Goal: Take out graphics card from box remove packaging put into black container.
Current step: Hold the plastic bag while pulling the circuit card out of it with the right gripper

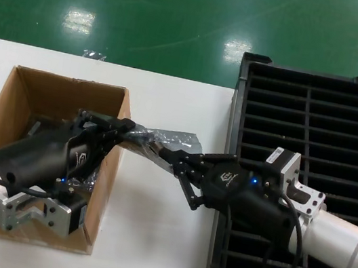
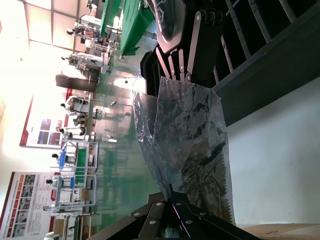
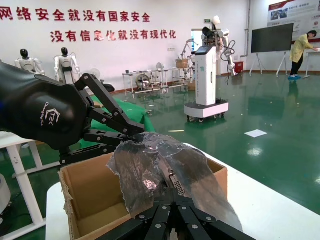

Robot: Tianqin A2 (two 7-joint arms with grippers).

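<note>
The packaging [image 1: 165, 137], a crinkly silvery bag, hangs stretched in the air between my two grippers, just right of the box [image 1: 13, 99]. My left gripper [image 1: 127, 127] sits over the box's right wall, shut on one end of the bag [image 2: 185, 135]. My right gripper [image 1: 165, 152] is shut at the other end, where the graphics card [image 3: 176, 184] shows its silver bracket and a port at the fingertips [image 3: 172, 196]. The rest of the card is hidden inside the bag [image 3: 145, 165]. The black container [image 1: 239, 103] lies under my right arm.
The white table [image 1: 147, 239] shows between the box and the slatted container. The brown box [image 3: 95, 200] is open-topped, and my left arm fills much of it. Green floor lies beyond the table's far edge.
</note>
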